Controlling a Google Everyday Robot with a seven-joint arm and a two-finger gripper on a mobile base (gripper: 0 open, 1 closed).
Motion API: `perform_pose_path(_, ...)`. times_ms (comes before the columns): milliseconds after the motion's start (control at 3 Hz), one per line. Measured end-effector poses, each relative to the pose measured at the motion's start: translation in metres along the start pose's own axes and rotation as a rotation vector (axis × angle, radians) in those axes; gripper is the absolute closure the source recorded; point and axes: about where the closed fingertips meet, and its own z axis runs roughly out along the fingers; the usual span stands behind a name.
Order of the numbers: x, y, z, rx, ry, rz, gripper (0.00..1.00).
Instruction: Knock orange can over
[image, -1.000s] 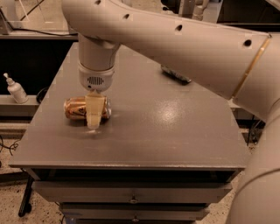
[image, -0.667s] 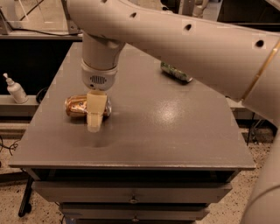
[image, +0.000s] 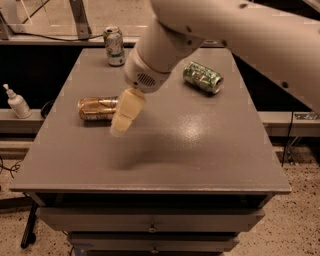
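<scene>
The orange can (image: 96, 108) lies on its side on the left part of the grey table (image: 200, 155), its length running left to right. My gripper (image: 125, 114) hangs from the cream arm just to the right of the can. It is raised a little above the table and overlaps the can's right end in the view. The gripper casts a shadow on the table below it.
A white-and-green can (image: 114, 46) stands upright at the table's back left edge. A green patterned can (image: 202, 77) lies on its side at the back right. A white pump bottle (image: 16, 102) stands on a shelf to the left of the table. Drawers sit under the tabletop.
The arm has lifted and pulled back, so more of the table and the two other cans show. The orange can lies on its side as before.
</scene>
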Motion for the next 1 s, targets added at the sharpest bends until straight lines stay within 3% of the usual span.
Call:
perform_pose_path(333,0.014,-0.007,-0.057,0.094,-0.185,0.047,0.00)
perform_pose_path(667,0.033,-0.005,-0.111,0.149,-0.332,0.086,0.00)
perform_pose_path(1000,0.046,0.002,-0.153,0.154,-0.441,0.113,0.00)
